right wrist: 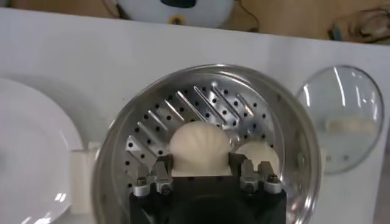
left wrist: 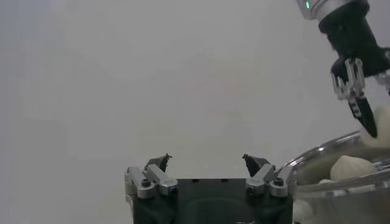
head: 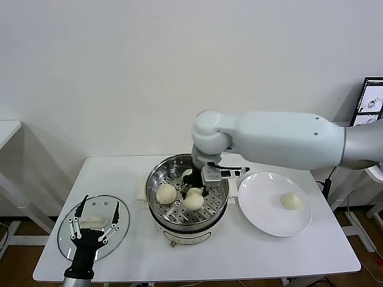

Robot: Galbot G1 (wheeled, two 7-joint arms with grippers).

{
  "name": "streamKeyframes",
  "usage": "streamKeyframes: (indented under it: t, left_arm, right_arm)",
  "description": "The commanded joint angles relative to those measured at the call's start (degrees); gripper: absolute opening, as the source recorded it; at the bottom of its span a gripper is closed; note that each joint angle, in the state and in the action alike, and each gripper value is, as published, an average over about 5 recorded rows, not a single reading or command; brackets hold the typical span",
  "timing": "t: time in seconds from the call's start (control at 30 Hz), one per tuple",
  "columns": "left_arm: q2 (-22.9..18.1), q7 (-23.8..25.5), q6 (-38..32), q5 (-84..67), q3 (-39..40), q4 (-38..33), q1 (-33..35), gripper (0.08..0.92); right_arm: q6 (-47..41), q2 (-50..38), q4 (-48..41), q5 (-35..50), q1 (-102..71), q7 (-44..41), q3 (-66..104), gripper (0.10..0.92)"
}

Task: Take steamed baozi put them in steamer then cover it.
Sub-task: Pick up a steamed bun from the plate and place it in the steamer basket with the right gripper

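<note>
Currently a bun is being lowered into the steamer (head: pixel 179 206): the right gripper (right wrist: pixel 200 163) is held low inside the pot, its fingers (right wrist: pixel 159 170) clamped on one of the steamed baozi (right wrist: pixel 200 146), which is gripped between them just above the perforated tray. A second baozi (head: pixel 166 192) is seen resting on the tray just beside the held one, on the far side of the fingers from the plate. One more baozi (head: pixel 291 201) is left on the white plate (head: pixel 263 221), well apart from the fingers, beyond the pot's rim on the robot's right.

It is judged that the loading step is about midway. The next move calls for the held bun to be set down on a free part of the tray, the fingers to be parted, and the gripper to be lifted straight out so that the neighbouring bun is not nudged.

The cover (head: pixel 66 230) is laid flat on the desk (head: pixel 239 263) to the robot's left of the pot, with the left gripper (left wrist: pixel 206 162) poised above it, fingers (left wrist: pixel 159 162) spread wide apart and nothing held. The pot's tall wall is what must be cleared on the way out toward the plate; nothing else is seen in the path.
</note>
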Motion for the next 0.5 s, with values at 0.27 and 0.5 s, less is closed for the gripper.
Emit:
streamKeyframes:
  t: [0.27, 0.5]
  left_arm:
    - [0.10, -0.09, -0.27, -0.20, -0.25, 0.31, -0.01, 0.823]
    - [-0.02, -0.14, -0.50, -0.23, -0.33, 0.57, -0.14, 0.823]
  right_arm:
    - [4.80, 5.56, -1.73, -6.53, -5.68, -0.30, 0.06, 0.645]
    - [5.32, 6.13, -2.38, -7.21, -6.17, -0.28, 0.15, 0.672]
